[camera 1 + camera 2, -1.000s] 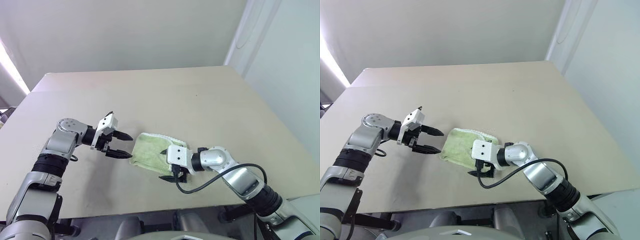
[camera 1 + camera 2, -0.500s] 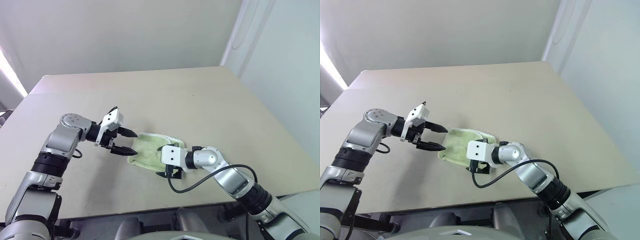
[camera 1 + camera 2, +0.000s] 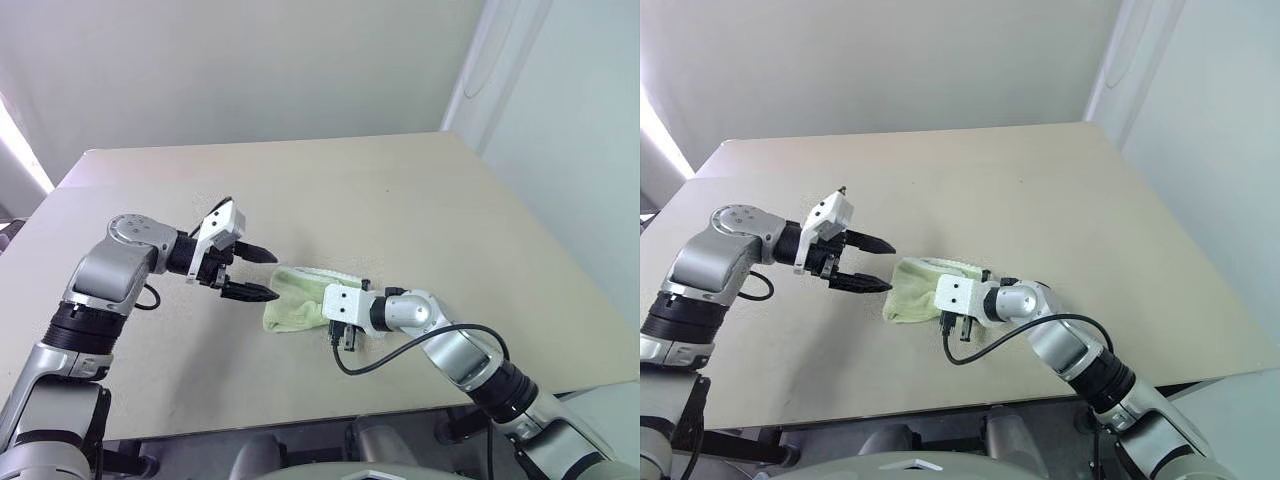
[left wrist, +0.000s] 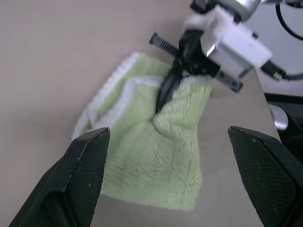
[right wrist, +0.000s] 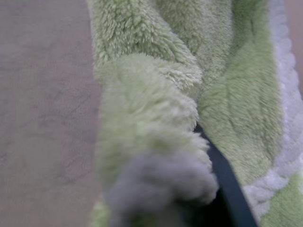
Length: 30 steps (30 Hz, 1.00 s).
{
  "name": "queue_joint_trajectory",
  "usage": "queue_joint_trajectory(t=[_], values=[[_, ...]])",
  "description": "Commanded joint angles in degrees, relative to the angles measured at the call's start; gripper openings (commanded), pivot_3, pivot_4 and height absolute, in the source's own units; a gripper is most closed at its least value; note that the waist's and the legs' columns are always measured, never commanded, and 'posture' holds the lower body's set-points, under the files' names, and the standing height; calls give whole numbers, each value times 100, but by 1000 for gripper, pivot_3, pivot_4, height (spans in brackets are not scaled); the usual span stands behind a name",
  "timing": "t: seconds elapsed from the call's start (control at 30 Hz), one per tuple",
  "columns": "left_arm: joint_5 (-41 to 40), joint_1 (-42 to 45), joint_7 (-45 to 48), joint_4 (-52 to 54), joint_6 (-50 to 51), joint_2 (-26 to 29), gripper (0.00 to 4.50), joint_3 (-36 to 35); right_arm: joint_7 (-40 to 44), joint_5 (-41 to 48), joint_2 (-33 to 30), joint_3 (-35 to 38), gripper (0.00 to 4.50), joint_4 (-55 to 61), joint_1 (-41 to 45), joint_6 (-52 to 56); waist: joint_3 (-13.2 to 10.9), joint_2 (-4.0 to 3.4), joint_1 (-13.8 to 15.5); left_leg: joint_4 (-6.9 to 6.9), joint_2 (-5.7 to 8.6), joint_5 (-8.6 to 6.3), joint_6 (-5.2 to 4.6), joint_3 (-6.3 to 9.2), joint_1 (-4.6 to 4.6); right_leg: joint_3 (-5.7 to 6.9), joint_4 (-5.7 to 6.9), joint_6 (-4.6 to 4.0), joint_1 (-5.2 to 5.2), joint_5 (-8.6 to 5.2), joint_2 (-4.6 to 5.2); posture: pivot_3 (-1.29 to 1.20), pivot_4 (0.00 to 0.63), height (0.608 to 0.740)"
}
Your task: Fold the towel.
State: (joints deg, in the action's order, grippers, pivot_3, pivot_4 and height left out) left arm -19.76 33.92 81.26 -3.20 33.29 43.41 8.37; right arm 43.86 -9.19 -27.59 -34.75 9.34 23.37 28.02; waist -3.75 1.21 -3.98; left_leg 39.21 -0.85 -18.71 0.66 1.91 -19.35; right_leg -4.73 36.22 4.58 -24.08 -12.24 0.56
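The towel (image 3: pixel 296 306), light yellow-green terry with white edging, lies bunched on the tan table (image 3: pixel 400 190) near its front edge. My right gripper (image 3: pixel 338 336) is shut on the towel's near edge. In the left wrist view its dark fingers (image 4: pixel 166 90) pinch a raised fold of towel (image 4: pixel 156 161). In the right wrist view the pile (image 5: pixel 151 104) bulges over one dark finger (image 5: pixel 222 179). My left gripper (image 3: pixel 273 276) hangs open just left of the towel and slightly above the table, pointing at it with nothing between its fingers (image 4: pixel 85 179).
A black cable (image 3: pixel 400 352) loops from my right wrist over the table near the front edge. The table's right edge (image 3: pixel 560 290) runs beside a white wall. Bare tabletop stretches behind and to the left of the towel.
My right gripper has gone from open to shut on the towel's near edge, and the cloth has bunched narrower. My left gripper has risen a little, still open.
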Motion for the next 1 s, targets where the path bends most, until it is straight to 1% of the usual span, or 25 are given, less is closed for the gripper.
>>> queue_joint_trajectory(t=[0.03, 0.13, 0.33, 0.5, 0.63, 0.7, 0.83, 1.0], values=[[-154, -24, -193, 260, 100, 89, 4218, -241, -221, -162, 18, 309, 7, -183, 67, 194, 0, 0, -2, 0, 0, 0, 0, 0, 1, 0, 0, 0, 0, 0, 0, 0, 0, 712], [-196, -108, -306, 262, 79, 96, 4218, -285, -333, -53, 95, 560, 7, -164, 161, 242, -1, -1, 0, 0, 0, 0, 0, 1, 1, 0, 1, 0, 0, 0, 0, 0, 0, 712], [-240, -186, -306, -54, -188, 128, 4218, -380, -232, 502, 134, 1447, 7, 378, 342, 550, -4, 0, 3, -3, 0, 0, 0, 0, -11, 0, -2, 0, -11, 0, 0, 0, 0, 712], [-264, -370, -306, -147, -381, 155, 4218, -471, -351, 444, -209, 2034, 7, 413, 632, 687, -6, -3, 3, -18, 0, 0, 0, -1, -20, 0, -5, 1, -27, -1, 0, 0, 0, 712], [-256, -509, -304, -211, -539, 168, 4218, -482, -493, 381, -500, 2399, 7, 201, 860, 605, -7, -3, 1, -19, 0, -1, 0, -3, -22, -1, -9, 1, -27, -2, 0, 0, 0, 712], [-259, -535, -309, -239, -579, 162, 4218, -481, -539, 360, -609, 2494, 7, 79, 963, 551, -7, -3, -1, -18, 0, -1, 0, -5, -20, -1, -9, 0, -26, -2, 1, 0, 0, 712], [-200, -557, -296, -388, -749, 112, 4218, -410, -792, 111, -819, 2517, 7, -545, 1074, 263, -8, -4, -1, -18, 0, -1, 0, -5, -18, -2, -8, 0, -26, -2, 0, 0, 0, 712], [-150, -524, -285, -586, -946, 44, 4218, -350, -851, -13, -629, 2163, 7, -972, 554, -66, -7, -3, 0, -22, 0, -1, 0, -6, -22, -2, -12, 0, -26, -2, 0, 0, 0, 712]])
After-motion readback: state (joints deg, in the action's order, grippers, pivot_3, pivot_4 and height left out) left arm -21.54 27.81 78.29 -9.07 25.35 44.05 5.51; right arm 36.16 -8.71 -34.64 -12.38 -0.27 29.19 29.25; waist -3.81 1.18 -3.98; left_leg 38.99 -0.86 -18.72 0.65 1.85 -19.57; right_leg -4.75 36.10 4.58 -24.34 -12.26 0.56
